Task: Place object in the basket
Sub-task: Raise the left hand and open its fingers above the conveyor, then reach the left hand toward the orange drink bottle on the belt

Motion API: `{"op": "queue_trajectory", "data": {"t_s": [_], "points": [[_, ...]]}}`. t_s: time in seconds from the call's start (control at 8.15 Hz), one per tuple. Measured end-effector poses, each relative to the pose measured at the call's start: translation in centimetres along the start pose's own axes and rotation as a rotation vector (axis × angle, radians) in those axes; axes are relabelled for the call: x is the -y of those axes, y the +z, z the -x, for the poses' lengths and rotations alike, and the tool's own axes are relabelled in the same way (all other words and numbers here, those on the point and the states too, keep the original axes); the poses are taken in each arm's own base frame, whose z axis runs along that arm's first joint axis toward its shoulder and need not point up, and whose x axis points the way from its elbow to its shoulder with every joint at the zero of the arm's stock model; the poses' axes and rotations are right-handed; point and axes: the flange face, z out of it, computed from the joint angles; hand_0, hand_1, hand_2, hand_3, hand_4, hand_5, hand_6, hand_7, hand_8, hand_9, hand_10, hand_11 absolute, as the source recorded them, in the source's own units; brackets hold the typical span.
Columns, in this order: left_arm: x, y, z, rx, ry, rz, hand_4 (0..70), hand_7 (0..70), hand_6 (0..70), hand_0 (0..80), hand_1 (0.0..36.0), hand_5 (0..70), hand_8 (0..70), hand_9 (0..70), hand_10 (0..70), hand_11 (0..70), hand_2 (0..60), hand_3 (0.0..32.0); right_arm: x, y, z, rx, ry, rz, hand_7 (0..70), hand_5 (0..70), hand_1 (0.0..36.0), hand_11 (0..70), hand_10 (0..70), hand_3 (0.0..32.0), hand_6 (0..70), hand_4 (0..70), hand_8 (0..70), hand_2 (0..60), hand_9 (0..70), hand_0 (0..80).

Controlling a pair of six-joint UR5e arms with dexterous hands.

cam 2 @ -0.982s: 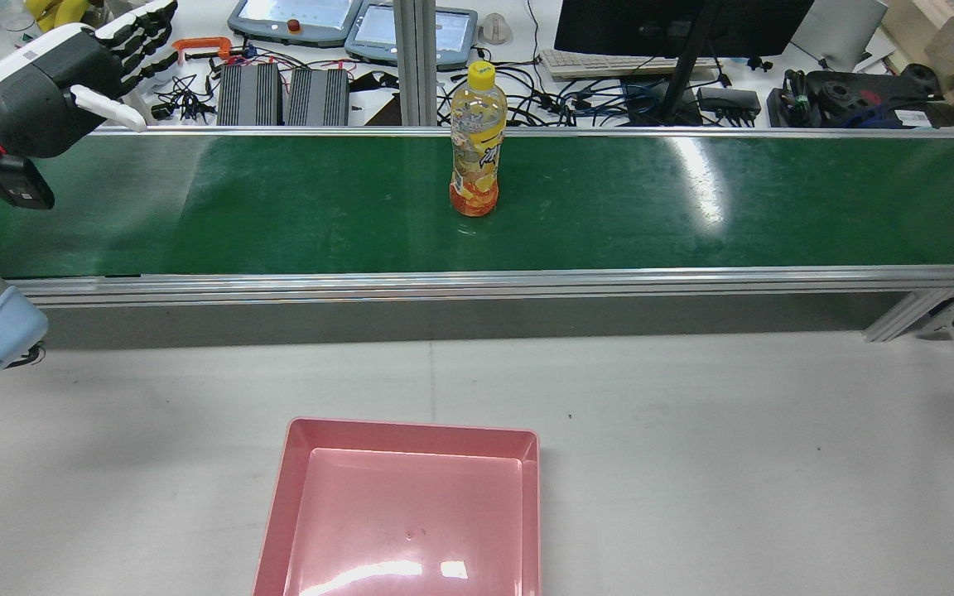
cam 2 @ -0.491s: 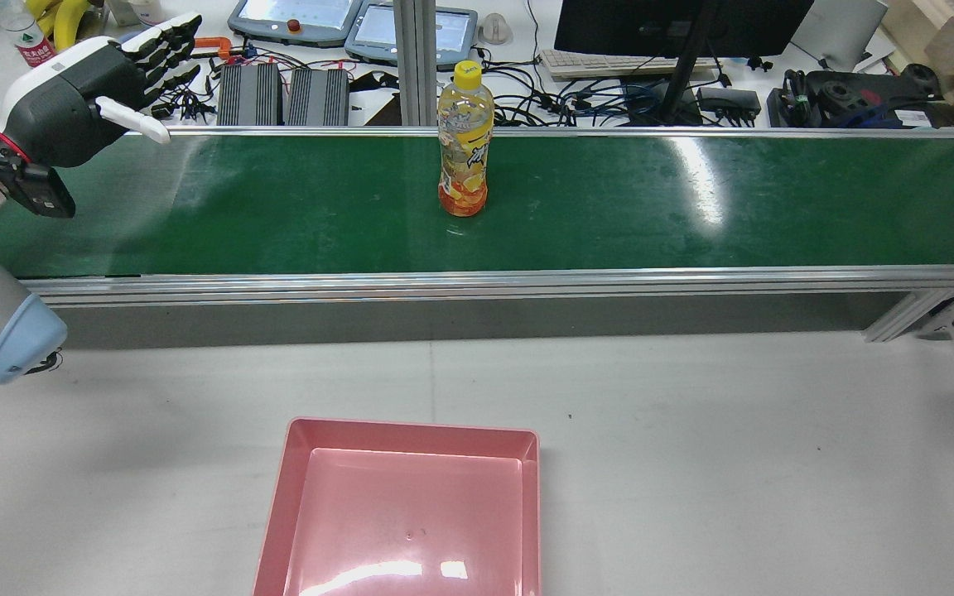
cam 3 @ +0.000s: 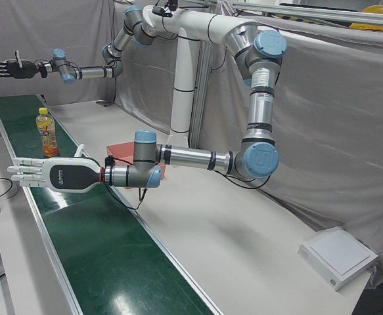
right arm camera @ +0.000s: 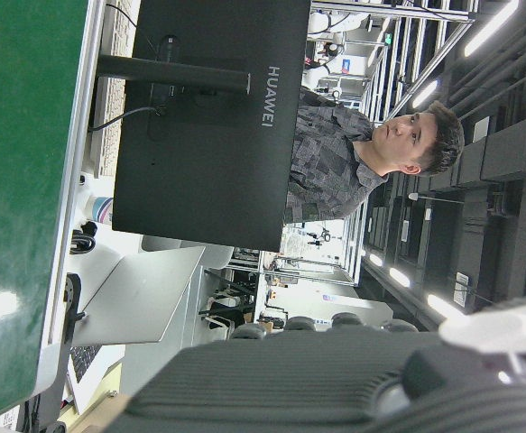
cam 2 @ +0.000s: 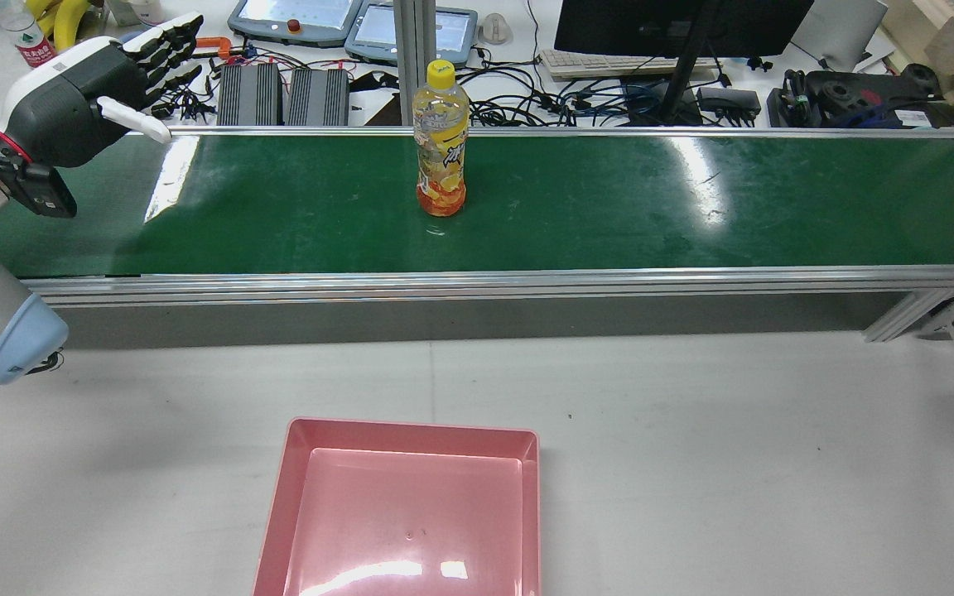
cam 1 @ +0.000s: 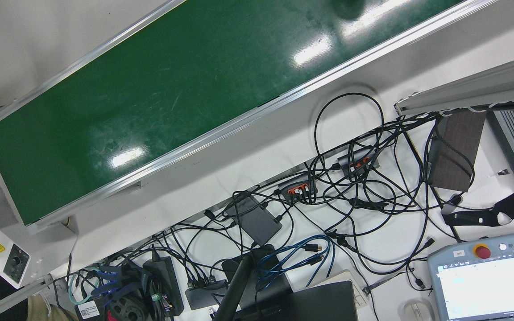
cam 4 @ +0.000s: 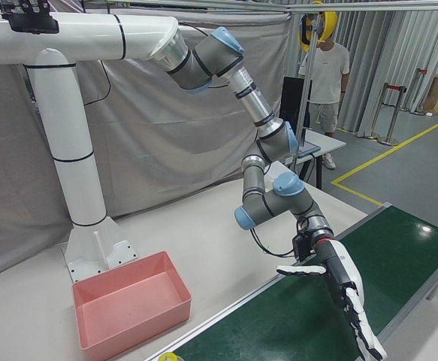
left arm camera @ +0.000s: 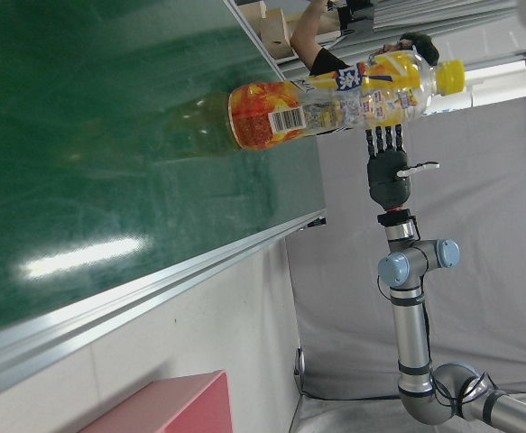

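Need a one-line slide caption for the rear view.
Bottle upright on green conveyor, open left hand waiting at belt's end, empty pink basket below.

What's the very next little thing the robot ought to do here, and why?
Probably slide the left hand along the green belt toward the bottle, fingers apart. The bottle stands upright mid-belt, well clear of that open hand, and the pink basket holds nothing.

Beyond the green belt: a dark monitor, a keyboard, tangled cables, two tablet-like pendants, and a person behind the monitor.
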Motion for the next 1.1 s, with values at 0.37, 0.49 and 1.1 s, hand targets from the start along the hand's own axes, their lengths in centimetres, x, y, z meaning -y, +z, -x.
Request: {"op": "queue_trajectory", "data": {"t_s": [0.37, 0.49, 1.1], "points": [[-0.09, 0.05, -0.03, -0.001, -0.002, 0.002, 3.8, 0.0, 1.2, 53.3, 8.3, 7.2, 0.0, 1.5, 4.2, 7.8, 0.0, 0.0, 0.0, -0.01, 0.04, 0.001, 0.0, 0.0, 0.0, 0.0, 0.0, 0.0, 0.0, 0.0, 0.0, 0.0, 0.0, 0.0, 0.0, 0.0], [-0.1, 0.06, -0.04, -0.001, -0.002, 0.002, 3.6, 0.0, 1.2, 53.2, 8.5, 7.0, 0.0, 1.4, 4.4, 8.1, 0.0, 0.0, 0.0, -0.01, 0.05, 0.001, 0.0, 0.0, 0.0, 0.0, 0.0, 0.0, 0.0, 0.0, 0.0, 0.0, 0.0, 0.0, 0.0, 0.0], [-1.0, 0.91, -0.18, -0.013, -0.004, 0.034, 2.5, 0.0, 1.0, 52.9, 6.2, 5.4, 0.0, 1.8, 5.5, 9.6, 0.0, 0.0, 0.01, -0.01, 0.05, 0.001, 0.0, 0.0, 0.0, 0.0, 0.0, 0.0, 0.0, 0.0, 0.0, 0.0, 0.0, 0.0, 0.0, 0.0]]}}
